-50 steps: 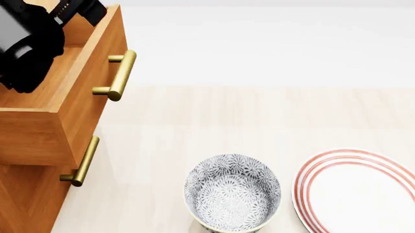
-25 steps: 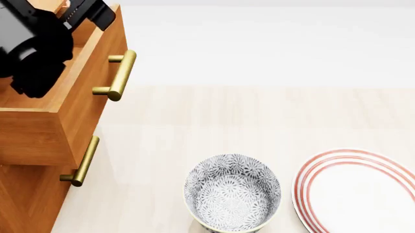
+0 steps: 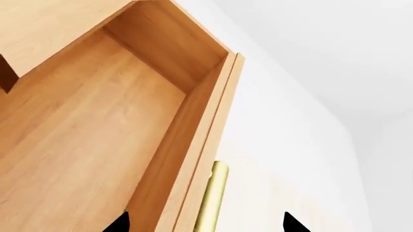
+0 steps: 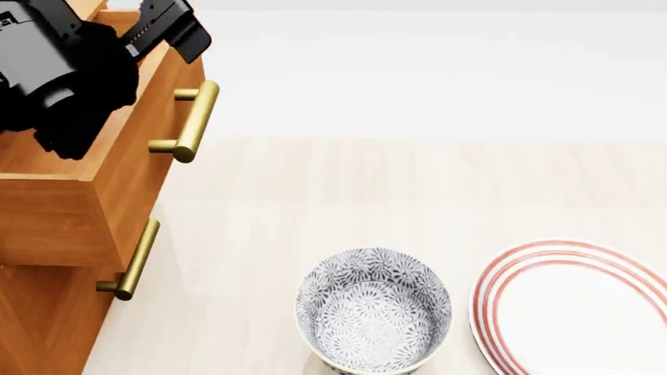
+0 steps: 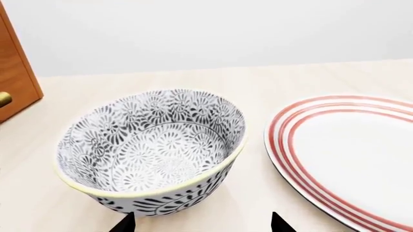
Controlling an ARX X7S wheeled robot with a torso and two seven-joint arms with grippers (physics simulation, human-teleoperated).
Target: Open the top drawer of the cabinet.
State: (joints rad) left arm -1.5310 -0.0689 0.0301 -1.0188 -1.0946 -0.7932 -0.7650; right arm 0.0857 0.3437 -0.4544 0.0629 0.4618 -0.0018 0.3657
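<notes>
**Top drawer pulled out, left hand above it**

At the left edge of the head view stands the cabinet point(image 4: 42, 312), orange-brown wood. Its top drawer point(image 4: 99, 195) juts forward over the lower drawer front, so its brass handle point(image 4: 193, 121) sits well ahead of the lower brass handle point(image 4: 133, 262). Judged from this overhang, the drawer is already open. The left hand point(image 4: 167, 31) hangs above the drawer's far front corner, with the black arm body over the open box. Its fingers are apart and grip nothing, which suits a hand lifted free of the handle.

To the right, on the pale bench point(image 4: 417, 180), a patterned bowl point(image 4: 373, 312) sits near the front edge, just beside a red-ringed plate point(image 4: 573, 305) at the front right corner. Both are well apart from the cabinet and play no part here.

The left wrist view adds what the head view hides behind the arm: the drawer's bare wooden interior, empty, with the handle below the front rim. The right wrist view shows the right hand point(image 5: 201, 224), tips apart and empty, hovering close to the bowl; the head view does not show this hand at all.
</notes>
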